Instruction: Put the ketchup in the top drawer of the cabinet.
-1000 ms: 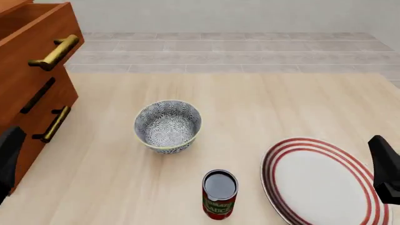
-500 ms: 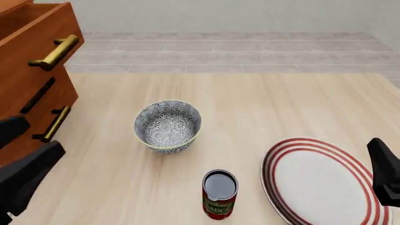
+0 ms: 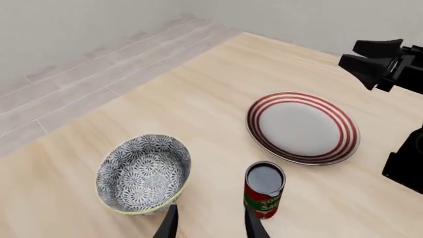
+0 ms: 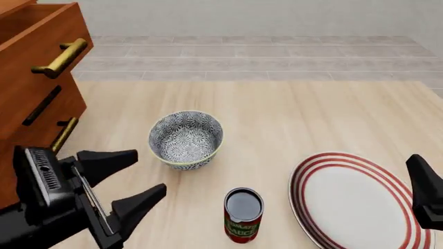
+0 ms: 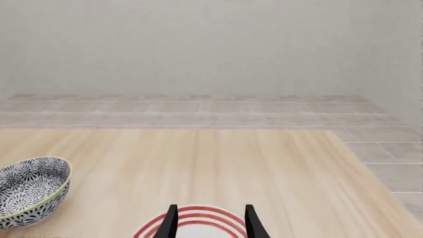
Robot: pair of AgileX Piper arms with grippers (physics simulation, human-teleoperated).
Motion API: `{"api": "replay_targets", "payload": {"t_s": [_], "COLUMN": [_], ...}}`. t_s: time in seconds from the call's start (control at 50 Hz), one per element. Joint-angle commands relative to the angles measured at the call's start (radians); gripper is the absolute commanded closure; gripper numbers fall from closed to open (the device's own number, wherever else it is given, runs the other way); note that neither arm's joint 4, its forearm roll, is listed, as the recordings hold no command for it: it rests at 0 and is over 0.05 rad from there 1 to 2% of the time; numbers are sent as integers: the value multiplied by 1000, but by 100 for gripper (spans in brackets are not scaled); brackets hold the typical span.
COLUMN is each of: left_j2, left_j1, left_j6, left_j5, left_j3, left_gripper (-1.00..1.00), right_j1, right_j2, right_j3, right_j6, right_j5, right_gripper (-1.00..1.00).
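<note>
Two dark fingertips of the left gripper (image 3: 210, 225) show in the left wrist view, spread apart with nothing between them. Just past them the ketchup (image 3: 264, 190) stands upright on the table (image 3: 198, 104), with the patterned bowl (image 3: 142, 173) just beside it and the red-ringed plate (image 3: 302, 127) near it on the other side. The right gripper (image 3: 371, 63) hangs above the table beyond the plate.

From the front, the left gripper (image 4: 135, 180) sits over the table's near left part, its jaws wide open and pointing toward the ketchup (image 4: 243, 215), which stands at the near edge around the middle, apart from both fingers. The bowl (image 4: 185, 139) lies farther in, and the plate (image 4: 356, 201) is at the near right corner. The cabinet (image 4: 31, 98) stands at the left edge, its top drawer (image 4: 35, 59) pulled out.

In the right wrist view the right gripper (image 5: 210, 220) has its fingers apart and empty, above the plate's (image 5: 191, 220) rim; the bowl (image 5: 29, 191) shows toward one side.
</note>
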Motion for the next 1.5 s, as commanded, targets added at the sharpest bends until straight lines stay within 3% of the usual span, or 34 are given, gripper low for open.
{"api": "replay_targets", "payload": {"t_s": [0.02,0.2,0.5,0.64,0.7,0.86,1.18,1.5], "left_j2": [207,382,559,628,611,681,955,1017], "left_j1": [-87,-190,-227,-213,-193,-196,-235,-245], "left_j6": [4,39,51,104,69,72,65,53], "left_j5": [-185,-287,-388,-431,-445,-473,-601,-614], "left_j3": [39,19,-20,-53,-49,-72,-137,-161], "left_gripper": [-100,-100,-100,-100,-100,-100,-100,-100], "right_j1": [1,5,14,18,20,31,29,28], "right_j2": [0,0,0,0,-1,0,-1,-1], "right_j3": [0,0,0,0,0,0,0,0], "right_j6": [-7,-11,-18,-18,-20,-19,-13,-10], "right_j5": [4,7,11,16,15,20,24,24], "right_gripper": [-100,-100,-100,-100,-100,-100,-100,-100]}}
